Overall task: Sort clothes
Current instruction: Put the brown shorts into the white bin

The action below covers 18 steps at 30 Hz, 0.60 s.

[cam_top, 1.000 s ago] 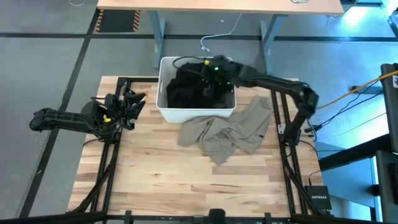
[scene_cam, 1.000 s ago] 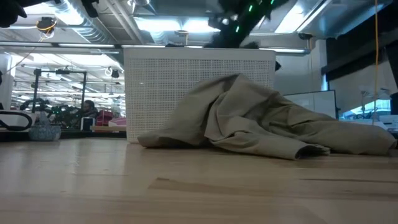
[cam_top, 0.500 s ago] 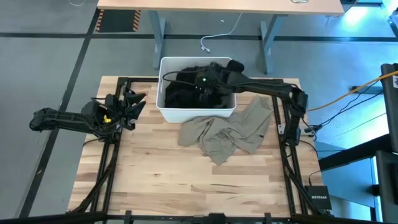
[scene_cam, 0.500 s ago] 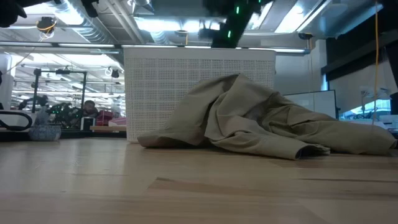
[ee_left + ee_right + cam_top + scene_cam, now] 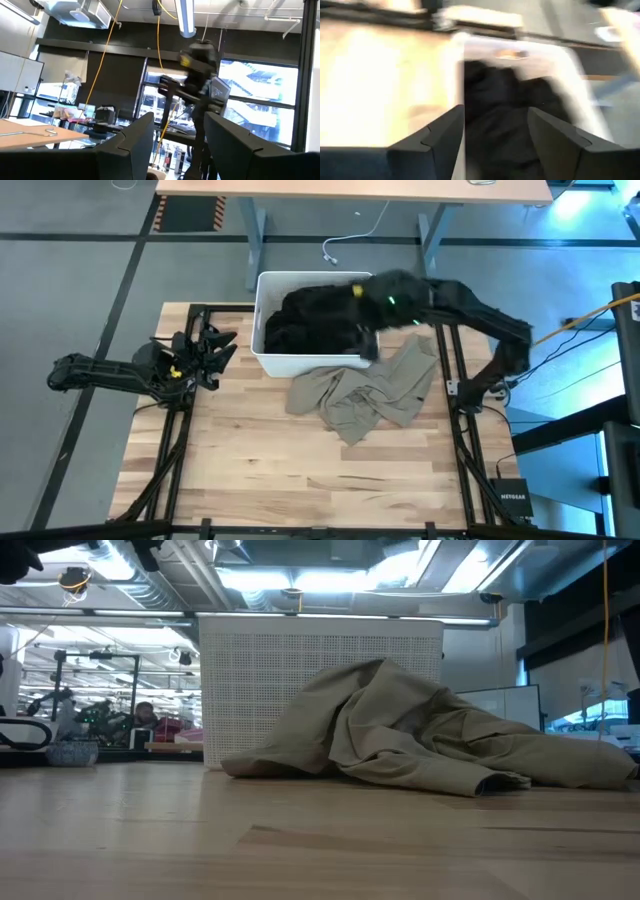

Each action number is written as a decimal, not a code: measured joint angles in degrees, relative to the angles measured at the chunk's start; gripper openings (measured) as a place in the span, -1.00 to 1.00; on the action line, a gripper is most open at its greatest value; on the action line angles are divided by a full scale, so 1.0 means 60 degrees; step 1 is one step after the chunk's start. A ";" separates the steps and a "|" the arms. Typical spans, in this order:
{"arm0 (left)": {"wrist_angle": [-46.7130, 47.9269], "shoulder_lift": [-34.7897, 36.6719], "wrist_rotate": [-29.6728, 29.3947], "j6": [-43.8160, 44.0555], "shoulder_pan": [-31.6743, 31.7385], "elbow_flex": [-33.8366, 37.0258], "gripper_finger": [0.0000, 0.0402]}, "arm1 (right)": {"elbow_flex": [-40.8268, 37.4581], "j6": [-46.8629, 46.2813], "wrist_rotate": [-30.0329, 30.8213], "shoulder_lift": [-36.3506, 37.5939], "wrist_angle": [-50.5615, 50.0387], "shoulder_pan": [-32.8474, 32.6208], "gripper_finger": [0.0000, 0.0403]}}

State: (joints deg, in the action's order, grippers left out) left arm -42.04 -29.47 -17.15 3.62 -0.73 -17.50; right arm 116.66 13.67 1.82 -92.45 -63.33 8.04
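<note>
A white tub (image 5: 262, 340) at the table's far side holds black and dark clothes (image 5: 310, 320). A khaki-beige garment (image 5: 365, 392) lies crumpled on the table in front of the tub, leaning on its wall in the low view (image 5: 420, 735). My right gripper (image 5: 362, 328) is over the tub's right part, blurred by motion. Its wrist view (image 5: 495, 135) shows it open and empty above the black clothes (image 5: 510, 115). My left gripper (image 5: 215, 345) waits open at the table's left edge, as its wrist view (image 5: 180, 145) shows. The dark clothes in the tub cannot be told apart.
The tub's perforated wall (image 5: 300, 680) stands behind the khaki garment. Black frame rails (image 5: 180, 440) run along the table's left and right sides. A desk (image 5: 350, 190) stands beyond the far edge. Bare wood (image 5: 300, 470) lies toward the near edge.
My right gripper has shifted slightly toward the tub's middle, then moved back over the tub's right part. It has left the low view, where it showed above the tub. The khaki garment has kept still.
</note>
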 joint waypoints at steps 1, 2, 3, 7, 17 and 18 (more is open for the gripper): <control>-0.0001 0.0000 0.0000 -0.0004 0.0000 0.0000 -0.15 | -0.0106 -0.0212 -0.0202 0.0180 -0.0320 -0.0285 0.17; -0.0003 0.0000 0.0000 -0.0004 0.0000 0.0000 -0.15 | -0.0239 -0.0390 -0.0325 0.0319 -0.0660 -0.0575 0.17; -0.0005 0.0000 0.0000 -0.0004 0.0000 0.0000 -0.15 | -0.0410 -0.0580 -0.0379 0.0446 -0.0994 -0.0902 0.17; -0.0040 0.0000 0.0000 0.0084 0.0000 0.0000 -0.15 | -0.1800 -0.1344 -0.0407 0.0993 -0.1427 -0.2321 0.17; -0.0032 0.0000 -0.0004 0.0254 0.0000 0.0000 -0.15 | -0.7183 -0.2874 0.1440 0.1729 0.0280 -0.4761 0.18; -0.0029 0.0000 0.0000 0.0243 0.0000 0.0000 -0.15 | -0.7610 -0.3175 0.1801 0.1748 0.0513 -0.4840 0.18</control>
State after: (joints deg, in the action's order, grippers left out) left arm -42.22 -29.47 -17.15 5.07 -0.73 -17.50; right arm 71.00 -5.38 12.63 -81.96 -60.25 -21.00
